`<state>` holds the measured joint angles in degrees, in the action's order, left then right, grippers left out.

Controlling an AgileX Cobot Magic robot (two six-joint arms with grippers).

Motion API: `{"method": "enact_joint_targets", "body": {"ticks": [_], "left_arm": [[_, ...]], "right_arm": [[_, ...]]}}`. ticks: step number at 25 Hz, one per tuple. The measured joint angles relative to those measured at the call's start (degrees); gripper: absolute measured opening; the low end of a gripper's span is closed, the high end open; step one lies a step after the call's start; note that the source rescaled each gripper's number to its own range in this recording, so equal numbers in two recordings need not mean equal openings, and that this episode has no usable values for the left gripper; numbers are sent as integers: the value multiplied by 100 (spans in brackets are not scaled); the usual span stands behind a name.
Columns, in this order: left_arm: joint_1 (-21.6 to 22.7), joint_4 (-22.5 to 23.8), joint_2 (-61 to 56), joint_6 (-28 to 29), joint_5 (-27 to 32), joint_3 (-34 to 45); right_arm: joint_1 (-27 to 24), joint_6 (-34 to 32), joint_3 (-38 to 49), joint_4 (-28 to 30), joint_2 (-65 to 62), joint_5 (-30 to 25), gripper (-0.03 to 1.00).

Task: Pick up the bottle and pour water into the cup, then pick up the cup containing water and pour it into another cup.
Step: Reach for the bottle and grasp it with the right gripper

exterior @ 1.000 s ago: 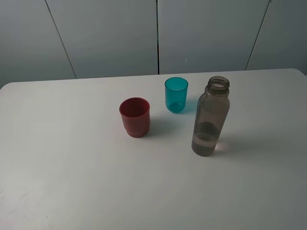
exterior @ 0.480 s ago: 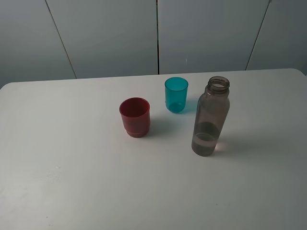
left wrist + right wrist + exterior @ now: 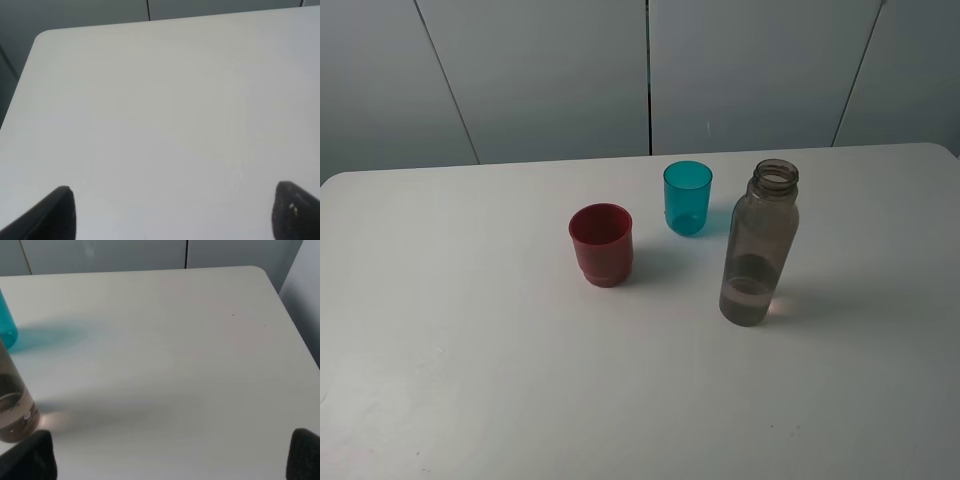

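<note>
The left gripper (image 3: 175,217) hangs over bare white table (image 3: 470,390), its jaws spread wide. Only its two dark fingertips (image 3: 57,215) show, at the edges of the left wrist view, and nothing lies between them. The right gripper (image 3: 167,457) is spread just as wide over the table's right side, with only table between its fingertips (image 3: 30,460). Neither gripper shows in the high view, and neither touches anything.

Close ahead of one right fingertip stands the bottle (image 3: 12,410), outside the jaws and apart from them. In the high view the bottle (image 3: 759,245) is the nearest of the three things, right of the table's middle. It stands upright with no cap on its threaded neck, and a little water fills roughly its lower third.

The red cup (image 3: 601,243) is to the left of the bottle and a little farther back. It is upright on its narrower base, mouth up, and well apart from the bottle.

The teal cup (image 3: 687,197) stands farthest back, also upright and mouth up. It is near the red cup but not touching it, and lies between the red cup and the bottle from left to right. Whether it holds water I cannot tell. The right wrist view catches only its edge (image 3: 6,325), beyond the bottle, with a teal-tinted shadow on the table.

Behind the table's far edge rises a grey panelled wall (image 3: 540,70).
</note>
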<state>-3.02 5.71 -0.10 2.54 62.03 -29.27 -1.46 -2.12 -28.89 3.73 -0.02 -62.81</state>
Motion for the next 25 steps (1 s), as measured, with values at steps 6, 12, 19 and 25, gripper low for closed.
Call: {"method": "enact_joint_targets", "body": {"ticks": [6,12,19,25], "left_arm": [[0,0,0,0,0,0],[0,0,0,0,0,0],[0,0,0,0,0,0],[0,0,0,0,0,0]], "right_arm": [[0,0,0,0,0,0,100],[0,0,0,0,0,0,100],[0,0,0,0,0,0,100],[0,0,0,0,0,0,100]]}}
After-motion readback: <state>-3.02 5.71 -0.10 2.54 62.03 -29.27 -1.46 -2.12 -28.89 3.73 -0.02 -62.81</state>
